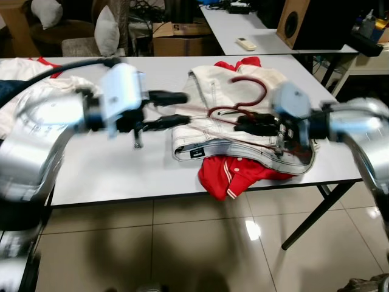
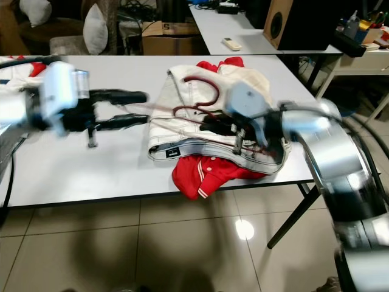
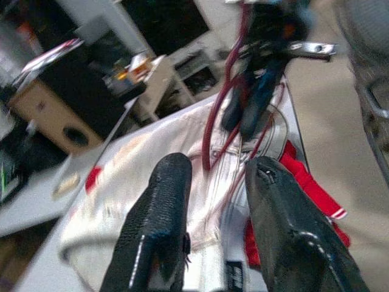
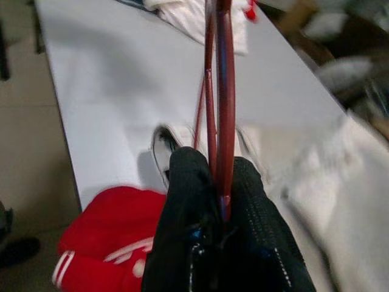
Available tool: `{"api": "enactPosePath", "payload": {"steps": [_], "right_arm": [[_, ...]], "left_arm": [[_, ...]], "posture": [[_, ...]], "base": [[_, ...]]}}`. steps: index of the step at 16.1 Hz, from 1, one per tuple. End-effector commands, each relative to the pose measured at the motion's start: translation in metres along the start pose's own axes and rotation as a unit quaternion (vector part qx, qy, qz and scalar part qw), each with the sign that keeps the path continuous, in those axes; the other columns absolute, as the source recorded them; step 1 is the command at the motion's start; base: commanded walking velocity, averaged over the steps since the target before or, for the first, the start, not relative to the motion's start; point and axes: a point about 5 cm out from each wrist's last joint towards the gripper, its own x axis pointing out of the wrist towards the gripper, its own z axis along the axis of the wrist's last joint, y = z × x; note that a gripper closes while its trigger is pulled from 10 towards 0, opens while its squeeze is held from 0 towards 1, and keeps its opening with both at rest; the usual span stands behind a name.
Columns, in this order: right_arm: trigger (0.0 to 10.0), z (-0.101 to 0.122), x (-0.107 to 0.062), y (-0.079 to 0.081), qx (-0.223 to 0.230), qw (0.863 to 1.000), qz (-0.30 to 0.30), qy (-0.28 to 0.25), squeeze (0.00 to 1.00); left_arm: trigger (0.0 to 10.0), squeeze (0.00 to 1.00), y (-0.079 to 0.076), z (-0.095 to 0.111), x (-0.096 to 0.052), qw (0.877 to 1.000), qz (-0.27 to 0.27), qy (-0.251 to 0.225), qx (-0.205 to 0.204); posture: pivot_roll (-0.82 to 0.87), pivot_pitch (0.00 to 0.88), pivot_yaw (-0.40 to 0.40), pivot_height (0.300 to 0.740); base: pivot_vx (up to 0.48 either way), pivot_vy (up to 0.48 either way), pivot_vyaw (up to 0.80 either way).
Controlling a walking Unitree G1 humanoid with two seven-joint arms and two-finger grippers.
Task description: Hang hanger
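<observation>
Dark red wire hanger [image 1: 240,100], hook up; above white garment [image 1: 206,131]

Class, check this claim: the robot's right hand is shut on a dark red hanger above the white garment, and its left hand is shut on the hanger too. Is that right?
Not quite. The right hand grips the dark red hanger above the white garment, but the left wrist view shows the left hand open and holding nothing.

From my feed this reads as a lived-in home room doubling as a workspace. I see a white folding table [image 1: 121,164] on glossy beige floor tiles [image 1: 182,243], a second white table [image 1: 255,30] carrying a remote control [image 1: 246,44] and a wooden speaker [image 1: 304,21], a cardboard box [image 1: 182,36] beyond, and cushions [image 1: 106,30] on seating (rather cluttered with cables behind).
</observation>
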Motion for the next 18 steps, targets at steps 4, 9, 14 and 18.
{"api": "enactPosePath", "payload": {"steps": [4, 9, 14, 18], "right_arm": [[0.0, -0.016, -0.001, 0.019, 0.110, 0.983, -0.137, -0.044, 0.00], [0.0, -0.037, 0.012, 0.056, 0.259, 0.914, -0.301, -0.087, 0.00], [10.0, -0.049, 0.007, 0.069, 0.300, 0.876, -0.374, -0.052, 0.00], [10.0, -0.052, 0.001, 0.072, 0.301, 0.840, -0.446, -0.076, 0.00]], "left_arm": [[10.0, 0.04, -0.007, -0.040, -0.002, 0.975, 0.191, 0.058, -0.096], [10.0, 0.00, -0.033, -0.075, 0.008, 0.893, 0.402, 0.083, -0.188], [10.0, 0.00, -0.052, -0.082, 0.020, 0.892, 0.387, 0.105, -0.209], [10.0, 0.00, -0.051, -0.085, 0.020, 0.885, 0.398, 0.109, -0.214]], "posture": [[-0.02, 0.000, -0.025, 0.740], [-0.03, 0.000, -0.015, 0.740], [-0.03, 0.000, -0.017, 0.740], [-0.04, 0.000, 0.000, 0.740]], "base": [[0.000, 0.000, 0.00], [0.000, 0.000, 0.00], [0.000, 0.000, 0.00], [0.000, 0.000, 0.00]]}}
